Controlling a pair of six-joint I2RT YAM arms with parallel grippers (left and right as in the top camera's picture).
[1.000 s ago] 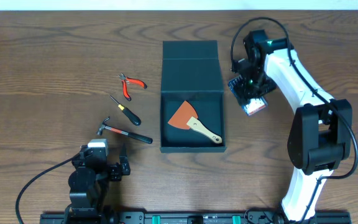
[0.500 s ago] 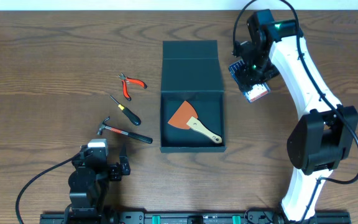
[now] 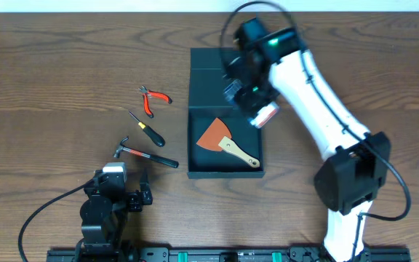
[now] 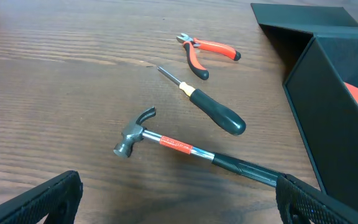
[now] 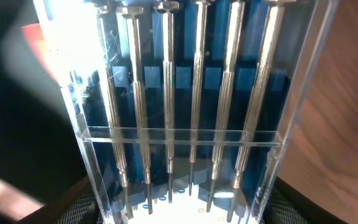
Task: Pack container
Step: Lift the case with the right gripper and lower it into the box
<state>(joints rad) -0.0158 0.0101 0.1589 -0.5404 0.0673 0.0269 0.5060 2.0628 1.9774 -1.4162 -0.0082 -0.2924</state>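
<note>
The container (image 3: 224, 173), a dark teal-black square box, stands open at the table's middle with its flap lid (image 3: 222, 73) laid back; its side wall shows in the left wrist view (image 4: 328, 124). A scraper with an orange blade (image 3: 228, 143) lies inside. My right gripper (image 3: 257, 109) is shut on a clear blue case of small screwdrivers (image 3: 265, 115) and holds it over the box's rear right corner. In the right wrist view the case (image 5: 185, 112) fills the frame between the fingers (image 5: 179, 211). My left gripper (image 3: 138, 198) is open and empty at the front left (image 4: 179, 205).
Left of the box lie red-handled pliers (image 3: 153, 98) (image 4: 201, 53), a black-handled screwdriver (image 3: 148, 129) (image 4: 210, 109) and a hammer (image 3: 145, 154) (image 4: 185, 148). The hammer's grip lies just ahead of my left gripper's right finger.
My right arm has swung left with the screwdriver case, from the table beside the box's right side to above the box's rear right corner. The left arm has not moved.
</note>
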